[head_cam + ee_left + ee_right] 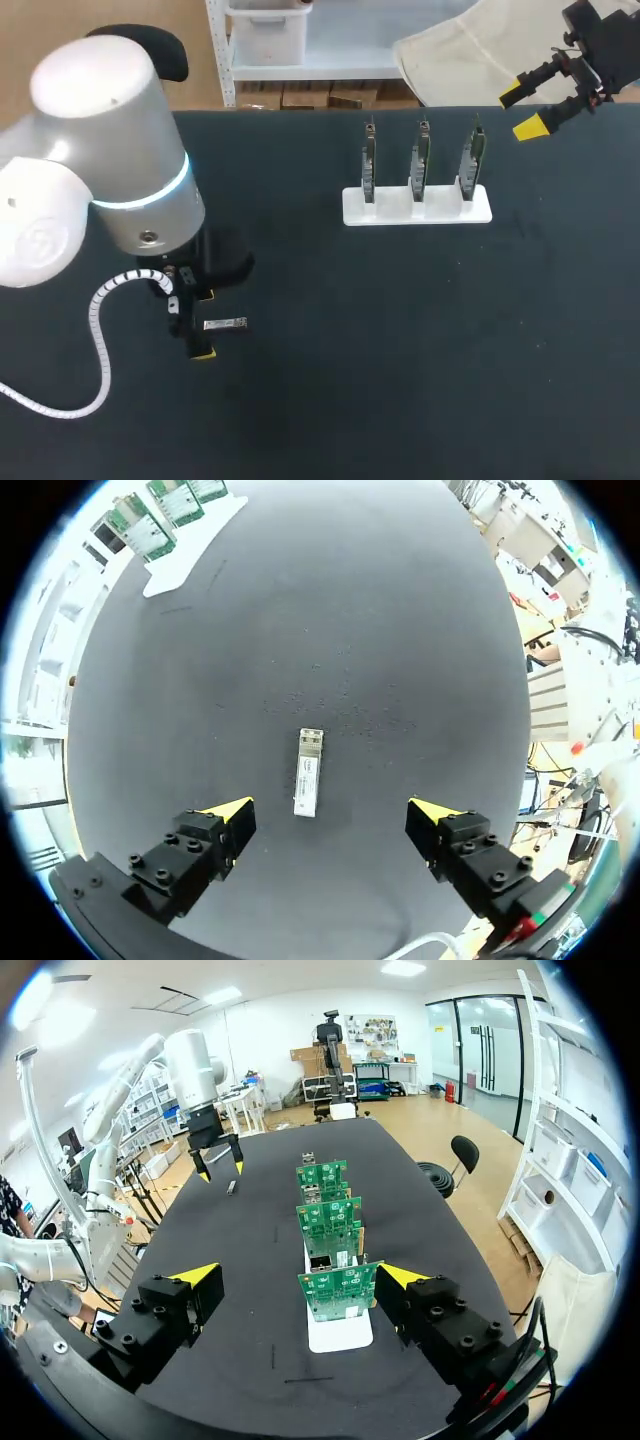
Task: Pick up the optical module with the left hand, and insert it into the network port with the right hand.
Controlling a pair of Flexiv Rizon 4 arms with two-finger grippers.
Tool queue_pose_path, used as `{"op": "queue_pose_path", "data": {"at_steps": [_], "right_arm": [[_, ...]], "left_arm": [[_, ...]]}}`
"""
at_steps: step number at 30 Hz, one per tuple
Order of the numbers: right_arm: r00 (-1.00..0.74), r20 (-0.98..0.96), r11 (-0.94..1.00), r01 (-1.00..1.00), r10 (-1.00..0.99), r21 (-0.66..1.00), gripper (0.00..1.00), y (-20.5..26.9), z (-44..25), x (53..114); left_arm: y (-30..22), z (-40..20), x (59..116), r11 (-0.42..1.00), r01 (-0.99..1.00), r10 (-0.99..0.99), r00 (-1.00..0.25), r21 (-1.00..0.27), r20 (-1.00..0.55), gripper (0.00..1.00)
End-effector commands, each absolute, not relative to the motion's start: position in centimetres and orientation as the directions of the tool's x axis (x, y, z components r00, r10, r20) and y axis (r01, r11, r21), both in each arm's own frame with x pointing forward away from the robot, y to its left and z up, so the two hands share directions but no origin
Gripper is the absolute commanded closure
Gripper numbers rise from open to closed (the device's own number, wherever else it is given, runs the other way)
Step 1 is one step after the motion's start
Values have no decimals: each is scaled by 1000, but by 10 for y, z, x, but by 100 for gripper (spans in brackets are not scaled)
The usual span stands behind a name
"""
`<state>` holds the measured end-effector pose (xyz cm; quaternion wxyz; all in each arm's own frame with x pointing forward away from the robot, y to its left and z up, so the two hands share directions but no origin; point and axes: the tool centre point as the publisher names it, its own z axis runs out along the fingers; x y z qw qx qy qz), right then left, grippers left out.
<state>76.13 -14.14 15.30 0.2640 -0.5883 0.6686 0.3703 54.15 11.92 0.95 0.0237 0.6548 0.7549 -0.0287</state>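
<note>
The optical module (225,323), a small silver bar, lies flat on the black table at the left. My left gripper (200,325) hangs over it, open. In the left wrist view the module (308,771) lies between and a little ahead of the yellow tips of that gripper (331,811), touching neither finger. Three upright green circuit boards with network ports (421,160) stand in a white holder (417,205) at the back. My right gripper (527,110) is open in the air at the far right, above the table's back edge. Its own view shows the boards (330,1245) ahead of that gripper (304,1278).
The white holder's base (340,1330) lies just ahead of the right fingers. My left arm's big white joint (95,180) covers the table's left part. In the right wrist view my left gripper (216,1157) hangs beyond the boards, near the module (232,1187).
</note>
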Motion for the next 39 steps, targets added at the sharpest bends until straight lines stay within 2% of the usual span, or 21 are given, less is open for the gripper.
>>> {"op": "queue_pose_path", "data": {"at_steps": [1,39], "right_arm": [[-168,-788,36,-983,-592,183,0,-141,153,760],[-168,-788,36,-983,-592,183,0,-141,153,760]], "left_arm": [[118,5,547,144,990,988,-144,-15,-62,0],[117,-13,555,169,985,984,-170,-36,-48,0]]}}
